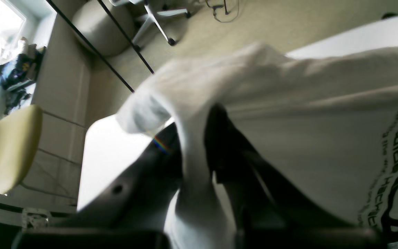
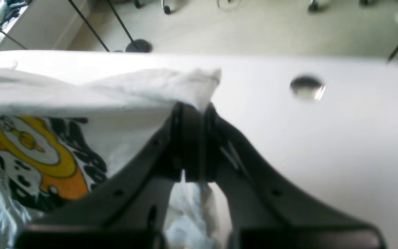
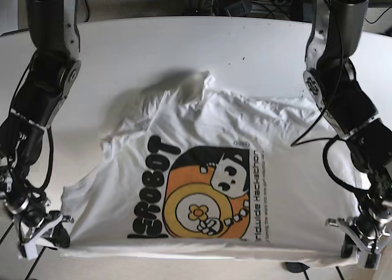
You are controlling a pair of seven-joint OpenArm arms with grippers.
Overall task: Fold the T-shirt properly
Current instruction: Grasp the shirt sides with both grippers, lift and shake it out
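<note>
The white T-shirt (image 3: 202, 170) with an orange and black print is held up by its near corners, print up, with its far end wrinkled and bunched on the white table (image 3: 184, 35). My left gripper (image 3: 353, 246) is at the near right corner of the shirt. In the left wrist view it (image 1: 199, 145) is shut on a fold of the shirt's fabric (image 1: 323, 121). My right gripper (image 3: 57, 234) is at the near left corner. In the right wrist view it (image 2: 192, 114) is shut on the shirt's edge (image 2: 81, 100), held well above the table.
A round metal grommet (image 2: 306, 86) sits in the tabletop (image 2: 323, 145) beyond the right gripper. Cables and a power strip (image 3: 245, 1) lie behind the table's far edge. A chair base (image 1: 157, 20) and thin black legs (image 1: 92, 45) stand on the floor.
</note>
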